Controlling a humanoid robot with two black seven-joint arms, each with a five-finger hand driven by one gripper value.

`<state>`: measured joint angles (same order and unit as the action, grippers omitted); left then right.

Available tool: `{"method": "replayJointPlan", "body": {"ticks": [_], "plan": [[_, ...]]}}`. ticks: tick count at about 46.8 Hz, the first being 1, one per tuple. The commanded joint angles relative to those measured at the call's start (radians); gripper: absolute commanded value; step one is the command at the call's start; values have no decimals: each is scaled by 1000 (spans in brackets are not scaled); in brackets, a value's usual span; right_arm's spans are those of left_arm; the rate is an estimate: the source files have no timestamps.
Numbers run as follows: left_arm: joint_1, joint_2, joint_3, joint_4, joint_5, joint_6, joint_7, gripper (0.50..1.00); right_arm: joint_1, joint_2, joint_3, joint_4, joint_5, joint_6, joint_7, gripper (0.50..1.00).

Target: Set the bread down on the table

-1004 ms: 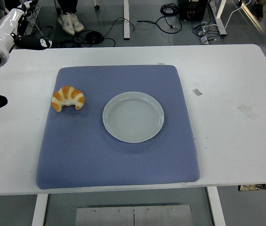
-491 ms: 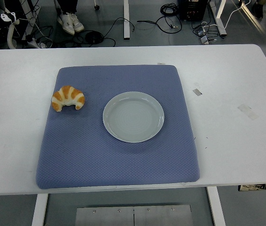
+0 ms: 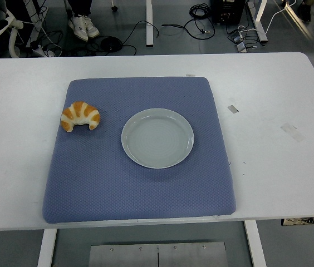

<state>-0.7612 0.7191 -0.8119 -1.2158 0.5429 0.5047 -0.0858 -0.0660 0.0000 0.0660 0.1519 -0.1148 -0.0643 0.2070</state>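
Observation:
A golden-brown croissant point(image 3: 80, 115) lies on the left part of a blue mat point(image 3: 146, 189) that covers the middle of the white table point(image 3: 279, 167). It rests flat, curved ends pointing toward the near edge. To its right, an empty pale plate point(image 3: 157, 138) sits at the mat's centre, a short gap away from the bread. Only the left robot hand still shows in the head view, at the top left corner.
Two small strips of tape point(image 3: 292, 131) stick to the table right of the mat. Beyond the far edge, the floor holds cables point(image 3: 146, 25), table legs and a person's white shoes point(image 3: 83, 26). A white chair part point(image 3: 9, 33) shows at the top left.
The left arm, at the table's left edge one second ago, has pulled back to the top left corner of the picture. Croissant and plate have not moved.

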Motion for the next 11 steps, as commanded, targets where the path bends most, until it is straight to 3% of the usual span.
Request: {"method": "replayJointPlan", "body": {"ticks": [1, 11], "plan": [[-1, 0, 0, -1, 0, 0, 0, 978, 0, 0, 0, 2, -2, 1, 0, 1000], [-1, -1, 3, -1, 2, 0, 1, 978, 8, 0, 3, 11, 0, 1, 0, 1000]]}}
